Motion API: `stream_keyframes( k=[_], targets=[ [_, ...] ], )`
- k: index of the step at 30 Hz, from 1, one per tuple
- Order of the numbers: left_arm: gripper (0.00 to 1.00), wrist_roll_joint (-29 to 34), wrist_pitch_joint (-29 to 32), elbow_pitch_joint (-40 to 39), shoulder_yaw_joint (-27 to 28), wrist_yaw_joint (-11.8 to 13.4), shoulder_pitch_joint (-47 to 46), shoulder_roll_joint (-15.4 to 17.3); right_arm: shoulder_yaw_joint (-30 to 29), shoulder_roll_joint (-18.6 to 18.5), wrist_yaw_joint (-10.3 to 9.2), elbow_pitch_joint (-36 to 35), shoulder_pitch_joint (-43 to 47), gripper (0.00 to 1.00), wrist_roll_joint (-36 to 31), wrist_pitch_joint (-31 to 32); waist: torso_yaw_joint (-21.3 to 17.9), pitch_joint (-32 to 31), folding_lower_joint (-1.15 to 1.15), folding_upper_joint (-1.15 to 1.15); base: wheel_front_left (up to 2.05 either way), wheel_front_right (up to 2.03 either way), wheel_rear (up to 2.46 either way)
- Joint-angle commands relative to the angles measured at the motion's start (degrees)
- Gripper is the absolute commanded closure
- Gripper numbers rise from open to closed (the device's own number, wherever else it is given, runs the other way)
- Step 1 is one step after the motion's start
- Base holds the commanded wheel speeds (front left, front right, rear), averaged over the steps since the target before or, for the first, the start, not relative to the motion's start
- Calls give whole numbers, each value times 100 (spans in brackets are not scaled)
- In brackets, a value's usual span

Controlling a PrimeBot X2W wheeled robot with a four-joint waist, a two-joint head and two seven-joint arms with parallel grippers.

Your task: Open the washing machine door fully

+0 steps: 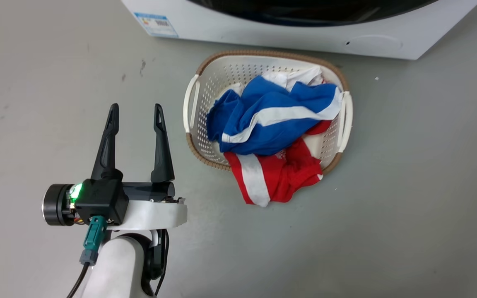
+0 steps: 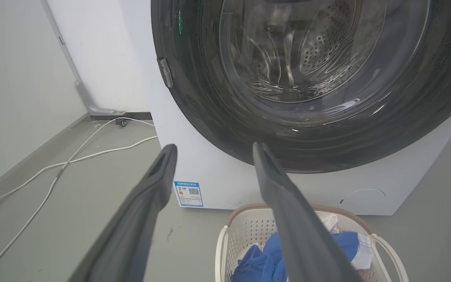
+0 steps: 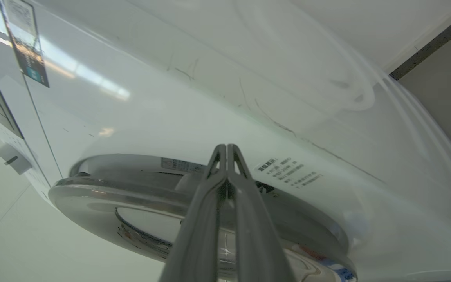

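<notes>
The white washing machine [image 1: 263,37] stands across the top of the head view, with the lower rim of its black washing machine door [image 1: 313,12] showing. My left gripper [image 1: 136,111] is open and empty over the floor, left of the basket and short of the machine. In the left wrist view the door [image 2: 210,109] fills the machine front [image 2: 217,176], its hinge [image 2: 166,72] at the left, beyond the open left gripper [image 2: 211,145]. My right gripper [image 3: 227,147] is shut, its tips at the door's [image 3: 104,188] glossy rim against the white machine [image 3: 170,109].
A white laundry basket [image 1: 230,74] with blue and red clothes sits on the grey floor right in front of the machine, also seen as the basket [image 2: 249,227] below my left fingers. White cables [image 2: 73,156] run along the floor to the machine's left, by a wall [image 2: 14,78].
</notes>
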Motion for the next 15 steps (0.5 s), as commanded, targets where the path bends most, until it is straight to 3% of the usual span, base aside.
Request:
stream_keyframes(
  k=[1, 9, 15],
  targets=[
    [0, -36, -14, -31, -13, 26, -78, -2, 129, -67, 0, 154, -220, 100, -108, 101, 143, 217, -1, 0, 0, 0, 0],
    [0, -133, -14, -53, -116, 83, -196, -3, 658, -24, 0, 597, -887, 100, -484, 530, 260, 491, -1, 0, 0, 0, 0],
    [0, -169, -14, -45, -147, 119, -262, -1, 946, 117, 7, 627, -914, 100, -542, 837, 302, 555, -1, 0, 0, 0, 0]
  ],
)
